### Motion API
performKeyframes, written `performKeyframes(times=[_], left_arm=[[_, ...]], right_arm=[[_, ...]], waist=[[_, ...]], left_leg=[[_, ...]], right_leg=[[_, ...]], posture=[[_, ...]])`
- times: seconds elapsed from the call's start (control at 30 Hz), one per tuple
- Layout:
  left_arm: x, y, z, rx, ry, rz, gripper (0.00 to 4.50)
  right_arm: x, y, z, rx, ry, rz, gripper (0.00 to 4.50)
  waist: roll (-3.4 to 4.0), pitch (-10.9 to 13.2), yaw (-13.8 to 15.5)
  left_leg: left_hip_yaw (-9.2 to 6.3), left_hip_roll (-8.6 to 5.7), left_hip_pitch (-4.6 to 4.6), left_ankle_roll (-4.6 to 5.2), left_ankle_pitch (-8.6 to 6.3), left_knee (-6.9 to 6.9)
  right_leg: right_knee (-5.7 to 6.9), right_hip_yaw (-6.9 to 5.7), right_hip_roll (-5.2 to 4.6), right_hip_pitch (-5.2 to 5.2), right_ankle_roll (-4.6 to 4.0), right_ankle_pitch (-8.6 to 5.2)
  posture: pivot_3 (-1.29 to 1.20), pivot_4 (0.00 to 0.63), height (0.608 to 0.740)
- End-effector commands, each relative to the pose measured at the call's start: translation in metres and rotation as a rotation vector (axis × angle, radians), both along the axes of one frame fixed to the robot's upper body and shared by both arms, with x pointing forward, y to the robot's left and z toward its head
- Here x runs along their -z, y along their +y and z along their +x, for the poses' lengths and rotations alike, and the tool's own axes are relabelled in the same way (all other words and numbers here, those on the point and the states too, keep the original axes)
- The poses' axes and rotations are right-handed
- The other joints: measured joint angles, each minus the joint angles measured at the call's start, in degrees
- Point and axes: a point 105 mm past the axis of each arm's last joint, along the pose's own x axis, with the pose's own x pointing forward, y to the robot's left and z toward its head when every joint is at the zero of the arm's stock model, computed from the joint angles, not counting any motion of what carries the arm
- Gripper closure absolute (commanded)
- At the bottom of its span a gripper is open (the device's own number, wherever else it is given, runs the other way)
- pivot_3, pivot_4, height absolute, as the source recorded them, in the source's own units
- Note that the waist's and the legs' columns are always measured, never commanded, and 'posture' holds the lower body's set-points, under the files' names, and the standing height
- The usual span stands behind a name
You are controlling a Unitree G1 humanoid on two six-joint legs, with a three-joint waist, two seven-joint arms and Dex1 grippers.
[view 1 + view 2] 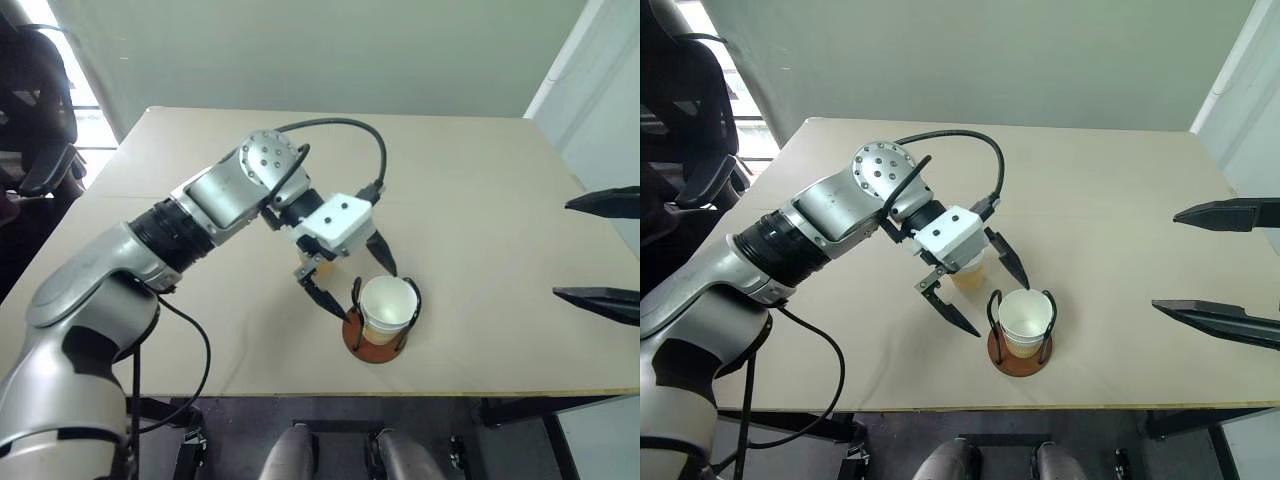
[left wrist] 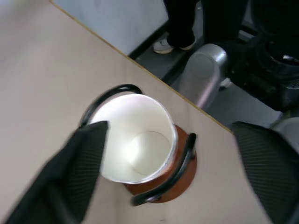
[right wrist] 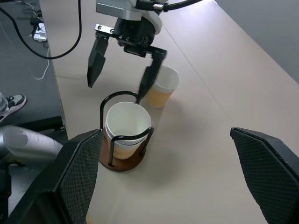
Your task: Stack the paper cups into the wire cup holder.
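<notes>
Right wrist view: loose paper cup (image 3: 161,87) upright just behind wire cup holder (image 3: 122,161), beside wide-spread empty left gripper (image 3: 120,70); right gripper (image 1: 1215,265) wide, farther.

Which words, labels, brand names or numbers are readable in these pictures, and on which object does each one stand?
None are readable. The yellow-tan paper cups, the black wire cup holder on its reddish-brown disc base, the beige table and the white wrist housing show no printing.

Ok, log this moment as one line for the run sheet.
left tool: open, above holder | right tool: open, idle | wire cup holder: two stacked cups | loose cup: on table, behind holder
</notes>
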Motion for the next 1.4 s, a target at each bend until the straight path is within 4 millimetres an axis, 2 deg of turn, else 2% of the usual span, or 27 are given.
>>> performKeyframes(times=[0.03, 0.2, 0.27, 0.43, 0.67, 0.77, 1.0, 1.27, 1.37, 1.4], left_arm=[[-0.012, 0.026, 0.018, -0.121, -0.043, -0.011, 0.02], [-0.001, 0.08, 0.036, -0.349, -0.028, 0.038, 0.02], [0.003, 0.089, 0.038, -0.394, -0.016, 0.042, 0.02], [0.017, 0.089, 0.047, -0.445, 0.01, 0.017, 0.02], [0.039, 0.082, 0.057, -0.474, 0.049, 0.034, 0.02], [0.055, 0.085, 0.065, -0.492, 0.021, 0.081, 0.02], [0.053, 0.08, 0.07, -0.497, 0.017, 0.069, 0.02], [0.068, 0.086, 0.074, -0.516, 0.015, 0.117, 0.02], [0.068, 0.084, 0.08, -0.531, -0.015, 0.108, 0.56], [0.067, 0.083, 0.081, -0.531, -0.021, 0.102, 0.94]], right_arm=[[-0.006, 0.0, 0.002, -0.006, -0.038, 0.001, 0.0], [-0.003, -0.001, 0.006, -0.012, -0.04, 0.002, 0.0], [-0.001, -0.001, 0.008, -0.013, -0.041, 0.001, 0.0], [-0.002, 0.001, 0.011, -0.032, -0.048, -0.003, 0.0], [-0.005, 0.002, 0.013, -0.042, -0.058, -0.016, 0.0], [-0.005, 0.001, 0.012, -0.028, -0.054, -0.026, 0.0], [-0.005, 0.0, 0.009, -0.017, -0.049, -0.029, 0.0], [-0.005, 0.0, 0.009, -0.01, -0.051, -0.033, 0.0], [-0.005, -0.001, 0.009, -0.007, -0.052, -0.035, 0.0], [-0.005, -0.001, 0.009, -0.005, -0.052, -0.036, 0.0]], waist=[[0.05, -0.02, -0.02], [0.28, -0.1, -0.6], [0.29, -0.1, -0.53], [0.29, -0.11, 0.82], [0.28, -0.1, 0.57], [0.3, -0.11, 0.56], [0.29, -0.11, 0.56], [0.29, -0.11, 0.56], [0.29, -0.11, 0.58], [0.29, -0.11, 0.58]], left_leg=[[0.01, 0.0, 0.0, 0.0, 0.0, 0.0], [0.02, 0.0, 0.06, 0.0, 0.0, -0.06], [0.0, 0.01, 0.05, 0.0, 0.01, -0.08], [-0.02, -0.07, -0.02, 0.15, 0.01, 0.03], [0.0, -0.3, -0.01, 0.25, -0.01, 0.07], [0.0, -0.31, 0.0, 0.26, -0.01, 0.05], [-0.01, -0.34, -0.03, 0.27, -0.02, 0.04], [-0.01, -0.36, -0.02, 0.29, -0.03, 0.04], [-0.01, -0.37, -0.02, 0.33, -0.05, 0.05], [-0.01, -0.38, -0.02, 0.34, -0.05, 0.06]], right_leg=[[-0.01, 0.0, 0.0, -0.01, 0.0, 0.0], [0.02, 0.04, 0.02, -0.08, -0.01, -0.02], [0.03, 0.03, 0.02, -0.1, -0.01, -0.02], [0.01, 0.04, -0.08, -0.05, 0.06, 0.03], [0.01, 0.13, -0.24, -0.05, 0.17, 0.12], [0.02, 0.14, -0.24, -0.05, 0.18, 0.12], [-0.02, 0.17, -0.25, -0.06, 0.23, 0.11], [-0.02, 0.2, -0.25, -0.06, 0.26, 0.1], [-0.02, 0.21, -0.26, -0.04, 0.29, 0.11], [-0.02, 0.22, -0.26, -0.05, 0.3, 0.11]], posture=[[0.0, 0.15, 0.74], [0.0, 0.15, 0.74], [0.0, 0.15, 0.74], [0.0, 0.15, 0.74], [0.0, 0.15, 0.74], [0.0, 0.15, 0.74], [0.0, 0.15, 0.74], [0.0, 0.15, 0.74], [0.0, 0.15, 0.74], [0.0, 0.15, 0.74]])
